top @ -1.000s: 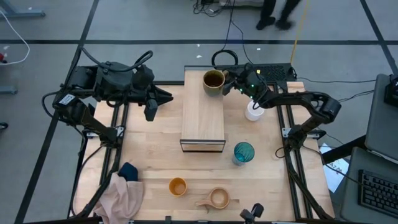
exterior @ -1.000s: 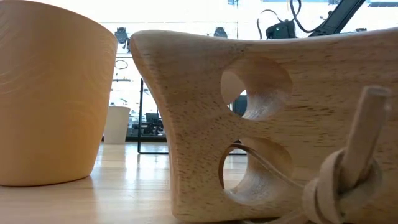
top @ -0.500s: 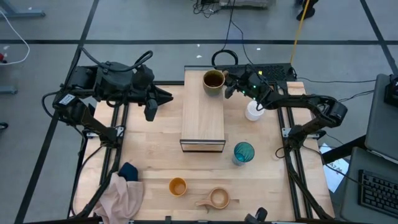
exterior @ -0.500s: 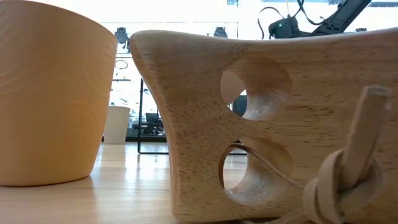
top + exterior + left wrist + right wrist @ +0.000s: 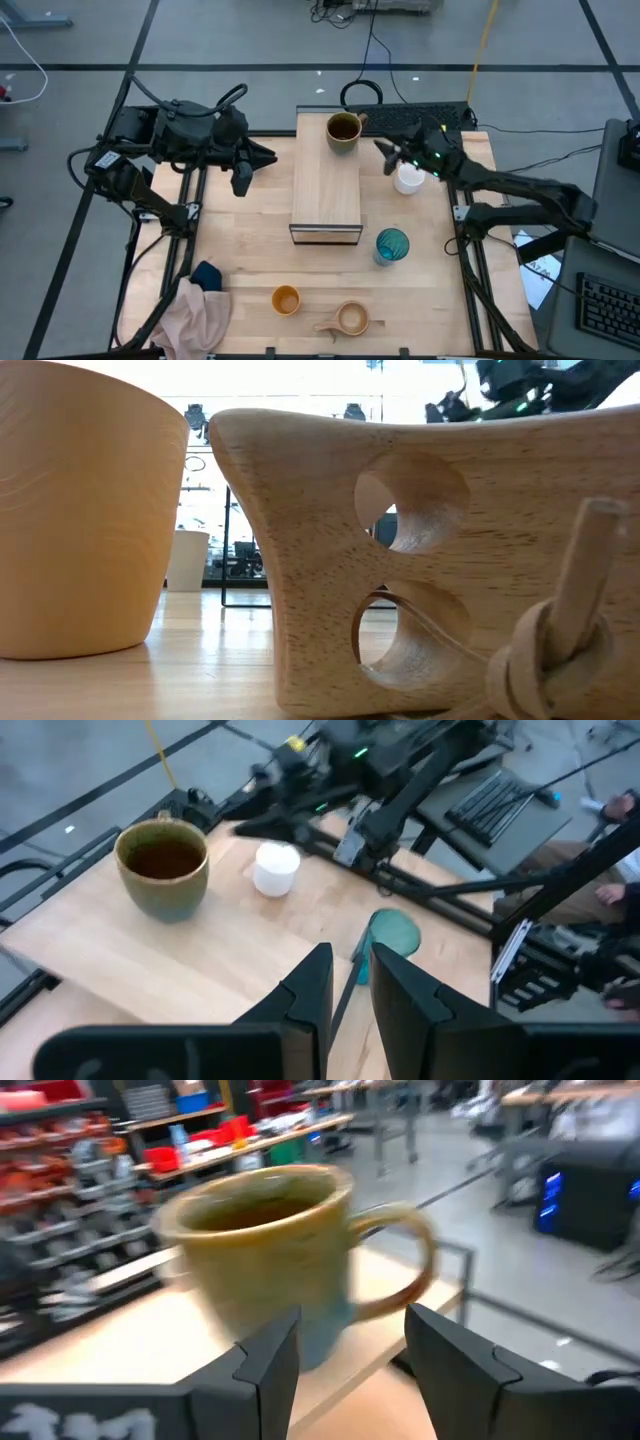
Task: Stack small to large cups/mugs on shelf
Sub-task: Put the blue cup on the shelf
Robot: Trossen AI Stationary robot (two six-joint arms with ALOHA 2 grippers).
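Olive mug (image 5: pixel 343 131) stands on the shelf (image 5: pixel 326 182); my right gripper (image 5: pixel 392 156), jaws spread and empty, should next take the white mug (image 5: pixel 409 178).

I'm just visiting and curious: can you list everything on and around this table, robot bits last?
shelf: one, light wood, table centre.
olive mug: one, dark olive-brown, on the shelf's far end.
white mug: one, on the table right of the shelf.
teal tumbler: one, translucent, near the shelf's front right corner.
orange cup: one, small, front of table.
wooden handled cup: one, tan, beside the orange cup.
cloth: pink and dark blue, front left corner.
left gripper: dark, left of the shelf, idle.
right gripper: dark, open, above the white mug.
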